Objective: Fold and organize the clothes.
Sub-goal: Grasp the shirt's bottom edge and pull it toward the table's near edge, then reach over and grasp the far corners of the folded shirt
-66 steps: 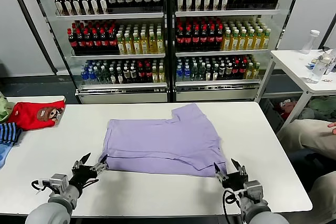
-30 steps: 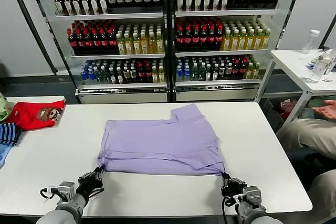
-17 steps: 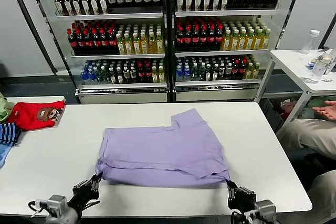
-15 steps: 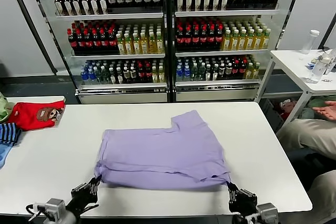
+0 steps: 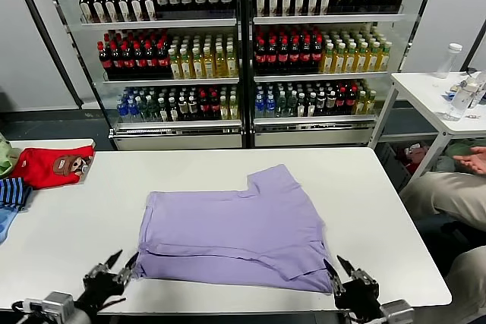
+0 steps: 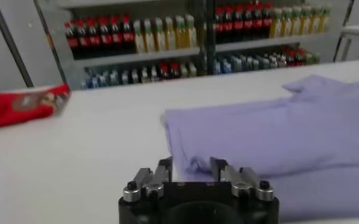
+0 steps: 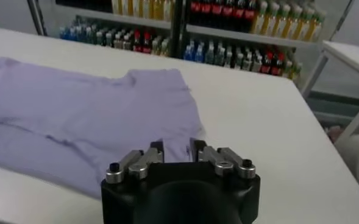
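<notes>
Head view: lavender T-shirt (image 5: pixel 235 237) lies flat, folded, plain side up, mid white table (image 5: pixel 380 210), one sleeve pointing toward drink fridge (image 5: pixel 243 51). Left gripper (image 5: pixel 120 266) at near-left corner of shirt, fingers spread, holding nothing. Right gripper (image 5: pixel 340 269) at near-right corner, fingers likewise parted, empty. Left wrist view: fingertips (image 6: pixel 164 165) just short of shirt hem. Red garment (image 5: pixel 52 165) and blue striped garment (image 5: pixel 13 193) at far-left table edge, well apart from shirt.
</notes>
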You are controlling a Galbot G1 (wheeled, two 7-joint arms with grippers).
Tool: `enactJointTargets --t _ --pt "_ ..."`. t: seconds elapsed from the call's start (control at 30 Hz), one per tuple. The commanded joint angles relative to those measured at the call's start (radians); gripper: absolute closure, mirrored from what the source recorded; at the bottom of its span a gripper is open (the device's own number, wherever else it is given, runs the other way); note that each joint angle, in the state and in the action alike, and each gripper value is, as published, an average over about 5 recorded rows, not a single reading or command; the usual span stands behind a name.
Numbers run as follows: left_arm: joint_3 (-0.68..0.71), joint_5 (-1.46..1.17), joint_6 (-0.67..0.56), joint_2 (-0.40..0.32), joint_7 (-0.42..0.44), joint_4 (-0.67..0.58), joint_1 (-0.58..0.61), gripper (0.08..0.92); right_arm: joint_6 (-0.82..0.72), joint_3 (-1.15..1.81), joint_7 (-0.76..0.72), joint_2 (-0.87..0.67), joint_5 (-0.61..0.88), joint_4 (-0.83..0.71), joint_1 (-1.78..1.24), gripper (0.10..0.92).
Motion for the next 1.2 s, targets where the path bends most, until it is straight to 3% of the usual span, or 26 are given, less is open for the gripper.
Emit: enactJointTargets --t 0.03,0.23,0.33,0.77,1.2 --pt "0.098 -0.040 0.050 0.033 0.010 0.133 -0.355 0.390 0.000 -0.187 0.033 0.019 0.089 -0.329 0.565 0.422" --pt "0.224 0.002 0.079 0.034 0.056 0.357 -0.601 0.226 0.001 -0.346 0.036 0.087 0.086 -0.621 0.890 0.257" --pt "0.262 0.010 0.094 0.021 0.063 0.462 -0.687 0.185 0.001 -0.401 0.034 0.134 0.082 -0.744 0.992 0.213" --pt "0.293 0.080 0.136 -0.012 0.134 0.706 -0.825 0.177 0.003 -0.485 0.000 0.406 -0.050 -1.279 1.256 0.202" --pt "0.296 0.084 0.148 -0.016 0.216 0.766 -0.845 0.177 0.044 -0.425 -0.020 0.443 -0.089 -1.415 1.247 0.203"
